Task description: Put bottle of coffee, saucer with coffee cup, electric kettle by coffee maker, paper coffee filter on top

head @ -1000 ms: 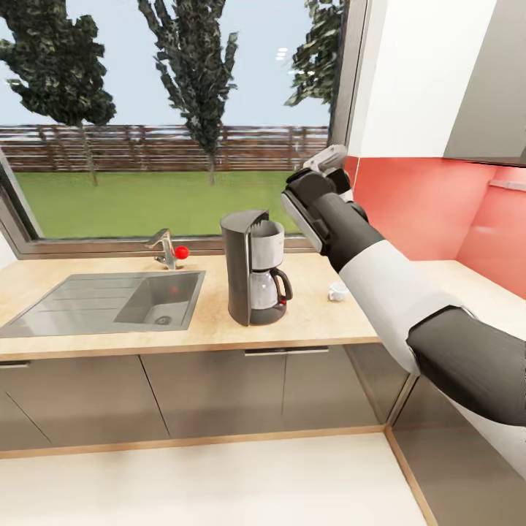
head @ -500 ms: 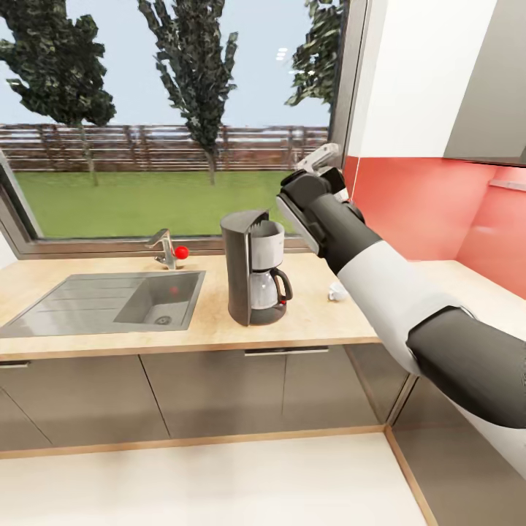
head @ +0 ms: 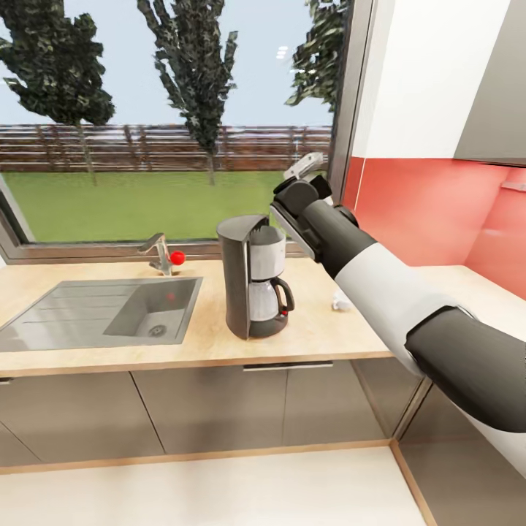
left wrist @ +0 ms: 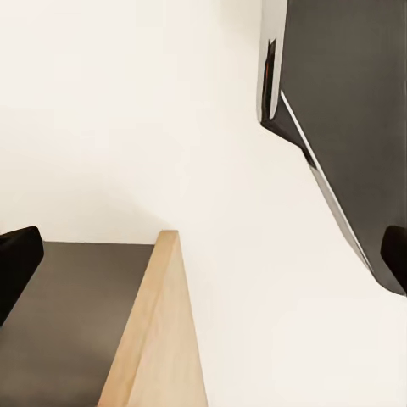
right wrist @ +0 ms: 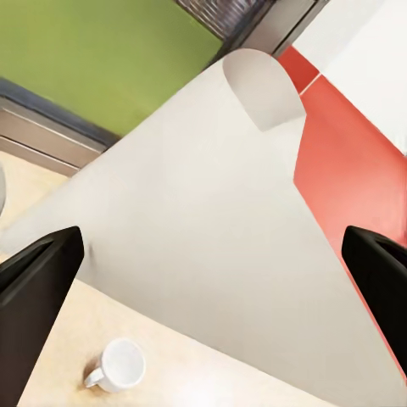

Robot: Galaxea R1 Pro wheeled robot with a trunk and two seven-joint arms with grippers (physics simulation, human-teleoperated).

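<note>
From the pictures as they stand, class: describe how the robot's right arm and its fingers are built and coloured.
The right arm runs in bands: dark grey upper segment, glossy white middle, dark grey rounded wrist with a flat pale-edged plate. The fingers are plain black, blunt wedges. No cables or markings show.

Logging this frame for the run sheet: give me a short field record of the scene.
right gripper: raised above counter, holding paper filter
coffee maker: upright on counter, nothing on top
cup: on counter, right of coffee maker
sink: left of coffee maker
left gripper: fingertips apart, nothing between them
</note>
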